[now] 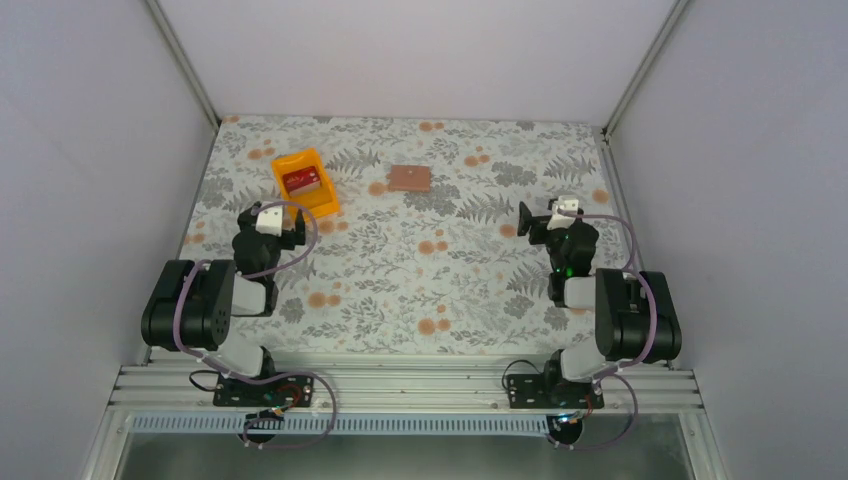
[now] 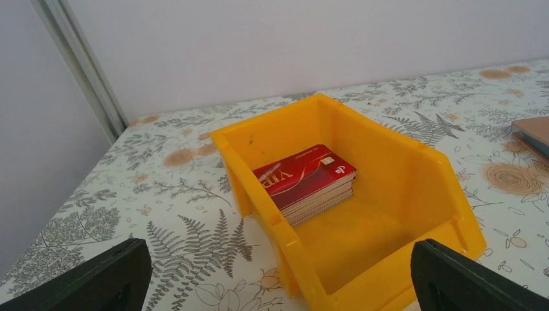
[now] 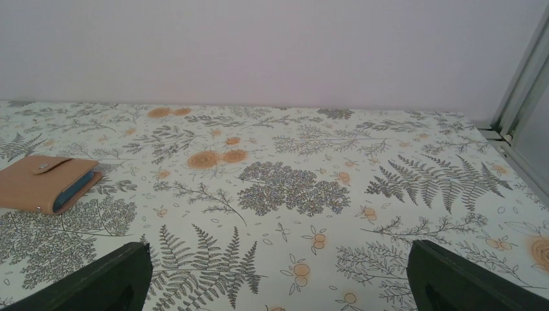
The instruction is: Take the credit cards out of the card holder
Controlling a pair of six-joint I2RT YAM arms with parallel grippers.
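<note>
One stack of cards, a red one on top, lies flat inside an orange tray at the far left of the counter. One wallet, tan with blue lining at its edge, folded shut, lies on the counter well right of the tray. Left claw: jaws wide apart, empty, on the near side of the tray. Right claw: jaws wide apart, empty, well right of the wallet.
</note>
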